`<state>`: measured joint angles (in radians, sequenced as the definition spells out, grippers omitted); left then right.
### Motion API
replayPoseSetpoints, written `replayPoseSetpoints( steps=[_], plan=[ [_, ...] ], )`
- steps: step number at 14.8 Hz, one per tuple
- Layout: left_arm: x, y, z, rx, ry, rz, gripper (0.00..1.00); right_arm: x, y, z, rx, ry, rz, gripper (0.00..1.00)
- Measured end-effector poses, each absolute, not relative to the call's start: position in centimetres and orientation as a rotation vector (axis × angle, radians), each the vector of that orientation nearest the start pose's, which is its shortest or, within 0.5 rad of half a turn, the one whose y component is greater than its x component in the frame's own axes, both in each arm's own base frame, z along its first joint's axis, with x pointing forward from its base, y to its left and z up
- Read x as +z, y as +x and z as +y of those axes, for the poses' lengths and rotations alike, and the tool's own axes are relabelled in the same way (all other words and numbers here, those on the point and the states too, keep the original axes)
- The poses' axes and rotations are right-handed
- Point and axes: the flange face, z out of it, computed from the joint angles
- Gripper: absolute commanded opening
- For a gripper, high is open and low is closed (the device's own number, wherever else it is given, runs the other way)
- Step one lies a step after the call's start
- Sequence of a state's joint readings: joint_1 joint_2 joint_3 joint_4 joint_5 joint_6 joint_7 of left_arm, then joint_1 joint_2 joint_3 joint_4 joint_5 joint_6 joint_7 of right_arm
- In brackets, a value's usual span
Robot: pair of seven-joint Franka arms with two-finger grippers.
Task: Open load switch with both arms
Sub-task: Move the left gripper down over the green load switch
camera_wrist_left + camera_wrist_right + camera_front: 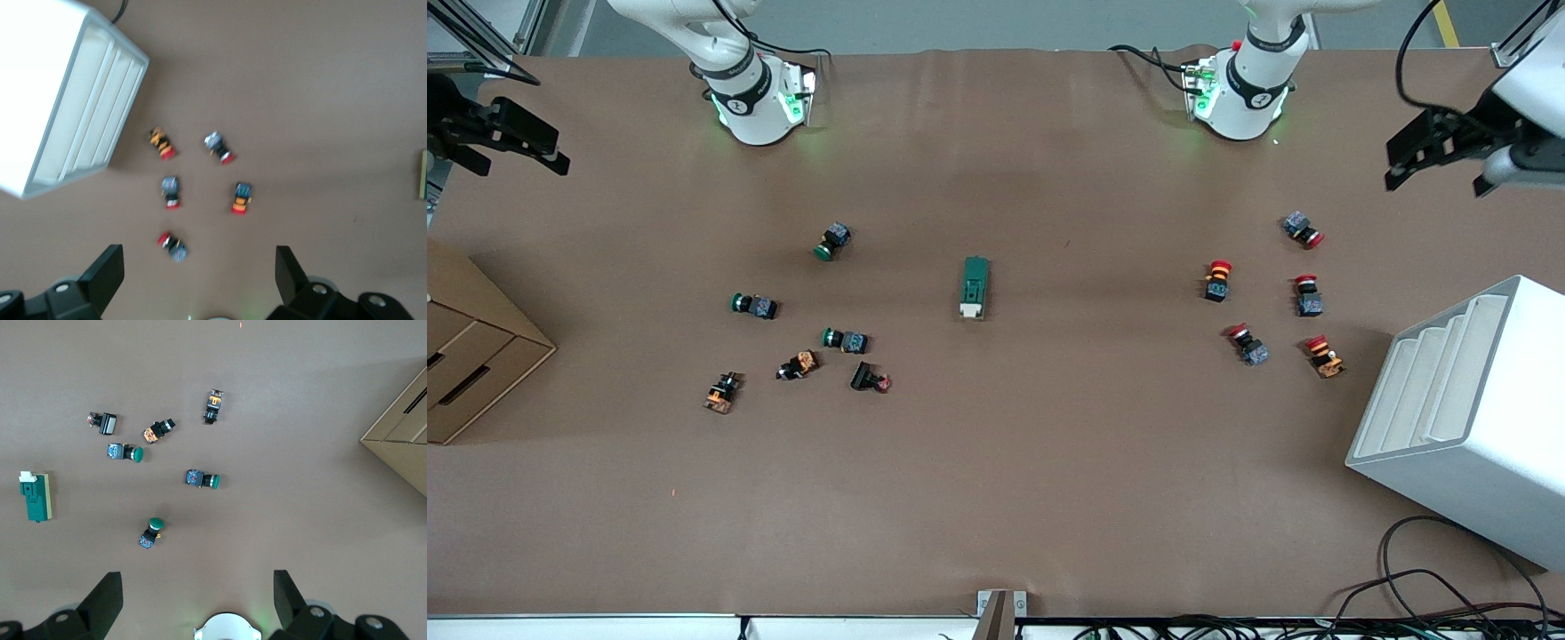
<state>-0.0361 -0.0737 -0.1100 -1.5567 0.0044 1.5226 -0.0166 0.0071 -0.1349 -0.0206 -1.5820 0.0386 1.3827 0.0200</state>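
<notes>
Front camera high, facing robots; wrist cameras look down from high up; all share load switch (975, 287).

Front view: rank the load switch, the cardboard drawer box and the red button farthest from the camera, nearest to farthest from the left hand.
From the left hand, open, over the table's left-arm end:
1. Red button, left arm's end.
2. Load switch, mid-table.
3. Cardboard drawer box, right arm's end.

The load switch (975, 287), a small dark-green rectangular block with a white piece at its end nearer the front camera, lies flat mid-table (996, 462), lengthwise toward the camera, untouched, between the button clusters.
</notes>
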Motion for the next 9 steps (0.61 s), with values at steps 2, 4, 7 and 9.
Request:
replayPoseSetpoints(
  steps=[2, 4, 7, 9],
  plan=[
    [65.5, 52.3, -13.5, -0.086, -3.134, 0.166, 1.0, 67.5, 49.1, -0.4, 0.098, -3.099, 0.046, 1.0],
    [63.7, 51.6, -21.4, -0.129, -3.163, 0.059, 1.0, 67.7, 49.0, -0.6, 0.093, -3.1, 0.051, 1.0],
    [58.6, 48.4, -33.8, -0.214, -3.148, -0.128, 1.0, 67.3, 49.1, -0.9, 0.118, -3.1, 0.06, 1.0],
    [54.0, 45.6, -40.4, -0.232, -3.092, -0.186, 1.0, 66.5, 49.5, -1.1, 0.145, -3.099, 0.067, 1.0]
  ],
)
